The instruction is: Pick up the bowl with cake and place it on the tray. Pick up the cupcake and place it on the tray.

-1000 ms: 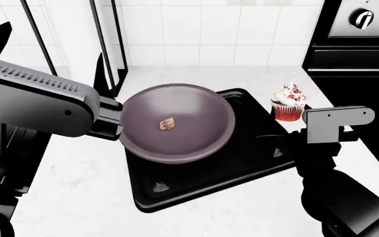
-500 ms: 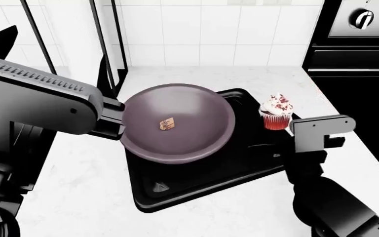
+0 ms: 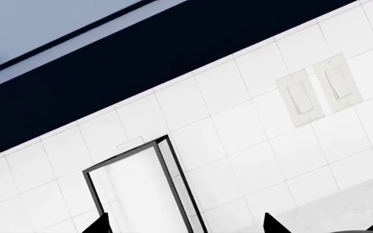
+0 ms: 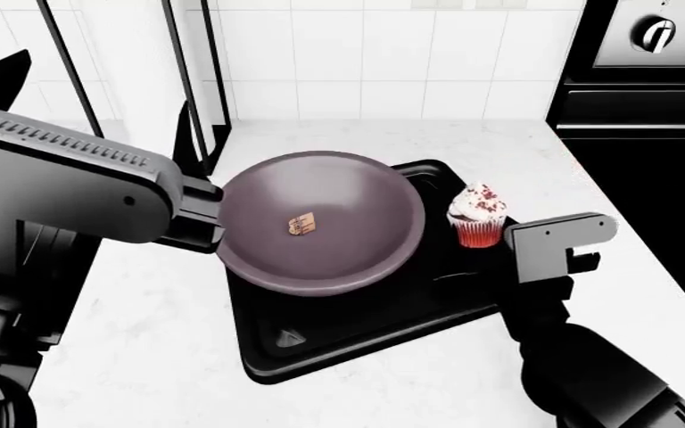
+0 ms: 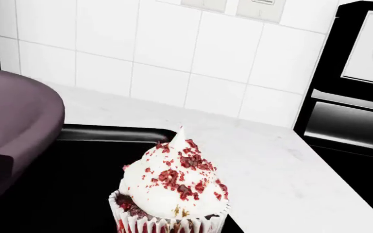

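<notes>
The mauve-grey bowl (image 4: 342, 192) rests on the black tray (image 4: 355, 325), with the tiny tan cake (image 4: 303, 224) at its centre. My left gripper (image 4: 206, 214) is at the bowl's left rim, mostly hidden by its own arm. Its wrist view faces the tiled wall, and the two black fingertips (image 3: 102, 226) stand wide apart with nothing between them, so the left gripper (image 3: 188, 229) is open. The red-wrapped, white-frosted cupcake (image 4: 477, 216) hangs over the tray's right edge. My right gripper (image 4: 482, 239) is shut on it. The cupcake (image 5: 173, 187) fills the right wrist view beside the bowl (image 5: 11, 126).
A black oven (image 4: 640, 98) stands at the right, close to my right arm. A white tiled wall runs along the back, with a black-framed panel (image 4: 193, 80) at the back left. The white marble counter (image 4: 140, 339) surrounds the tray. Two light switches (image 3: 316, 92) sit on the wall.
My right gripper has carried the cupcake leftward, from beside the tray to over its right edge. The bowl, cake and left arm have stayed put.
</notes>
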{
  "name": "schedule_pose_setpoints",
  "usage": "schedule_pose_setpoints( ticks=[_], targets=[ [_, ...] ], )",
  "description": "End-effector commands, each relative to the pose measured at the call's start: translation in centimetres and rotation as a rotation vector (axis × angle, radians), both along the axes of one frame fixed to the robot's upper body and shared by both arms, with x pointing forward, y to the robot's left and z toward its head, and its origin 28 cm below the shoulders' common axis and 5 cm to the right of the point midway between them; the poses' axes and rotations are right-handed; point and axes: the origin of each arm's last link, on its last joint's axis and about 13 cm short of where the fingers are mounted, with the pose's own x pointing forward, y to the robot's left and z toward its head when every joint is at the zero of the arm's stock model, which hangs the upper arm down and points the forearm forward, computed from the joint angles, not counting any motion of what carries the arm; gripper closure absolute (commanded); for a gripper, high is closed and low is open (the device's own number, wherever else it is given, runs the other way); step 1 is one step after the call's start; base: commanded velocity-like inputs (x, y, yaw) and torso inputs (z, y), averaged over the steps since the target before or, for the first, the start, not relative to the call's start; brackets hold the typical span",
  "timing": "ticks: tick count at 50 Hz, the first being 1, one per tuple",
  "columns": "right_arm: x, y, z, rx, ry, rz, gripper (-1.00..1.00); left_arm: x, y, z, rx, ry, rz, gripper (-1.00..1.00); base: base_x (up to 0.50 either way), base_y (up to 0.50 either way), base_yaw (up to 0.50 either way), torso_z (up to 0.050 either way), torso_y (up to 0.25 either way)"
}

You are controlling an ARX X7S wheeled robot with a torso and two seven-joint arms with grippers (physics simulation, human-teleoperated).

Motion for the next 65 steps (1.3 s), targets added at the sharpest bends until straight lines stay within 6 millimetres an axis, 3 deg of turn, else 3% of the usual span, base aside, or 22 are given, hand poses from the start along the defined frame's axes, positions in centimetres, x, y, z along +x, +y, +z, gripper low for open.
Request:
schedule_pose_setpoints(
  ticks=[1,40,41,65],
  targets=[
    [0.0,0.0,-0.1,-0.028,0.011,0.022,1.00,0.1,0.1,0.0,-0.002,0.000,0.001,-1.00,0.00,0.00,0.00,0.000,0.000],
    [0.1,0.3,-0.3,-0.021,0.093,0.036,1.00,0.0,0.1,-0.1,-0.003,0.000,0.004,-1.00,0.00,0.00,0.00,0.000,0.000],
    [0.1,0.2,-0.3,-0.019,0.094,0.035,-1.00,0.0,0.1,-0.1,-0.003,0.001,0.004,-1.00,0.00,0.00,0.00,0.000,0.000],
    [-0.2,0.1,0.7,0.006,0.061,0.048,-1.00,0.0,0.1,0.0,0.002,-0.003,0.000,-1.00,0.00,0.00,0.00,0.000,0.000]
  ],
)
